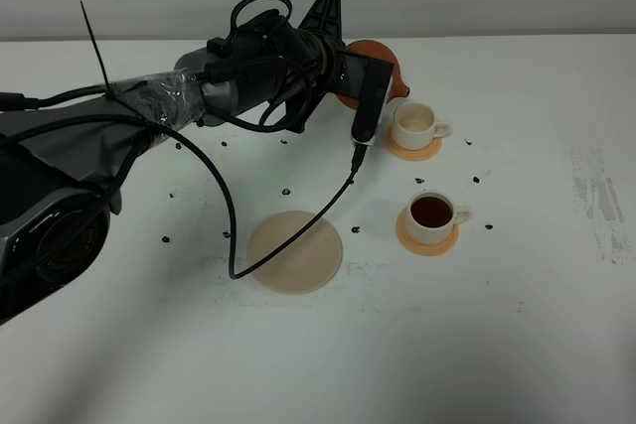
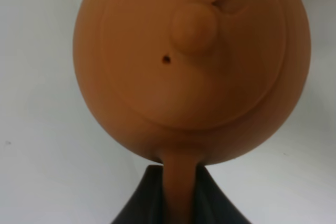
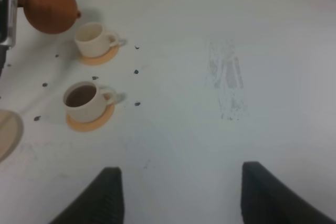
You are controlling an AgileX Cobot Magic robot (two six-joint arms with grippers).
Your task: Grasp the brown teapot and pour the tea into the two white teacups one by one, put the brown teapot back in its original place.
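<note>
The brown teapot (image 2: 189,66) fills the left wrist view, and my left gripper (image 2: 178,190) is shut on its straight handle. In the high view the teapot (image 1: 376,53) hangs above the table behind the left arm's wrist, its spout close to the far white teacup (image 1: 412,123). That cup's inside looks pale. The near teacup (image 1: 431,213) holds dark tea. Each cup stands on an orange coaster. The beige disc, the original place (image 1: 295,251), lies bare. My right gripper (image 3: 181,192) is open over bare table, well away from the teapot (image 3: 51,7) and both cups (image 3: 93,39) (image 3: 83,99).
Small dark specks dot the white table (image 1: 517,345) around the cups and the disc. A grey scuff (image 1: 598,201) marks the right side. A black cable (image 1: 231,215) hangs from the left arm and loops down onto the table beside the disc.
</note>
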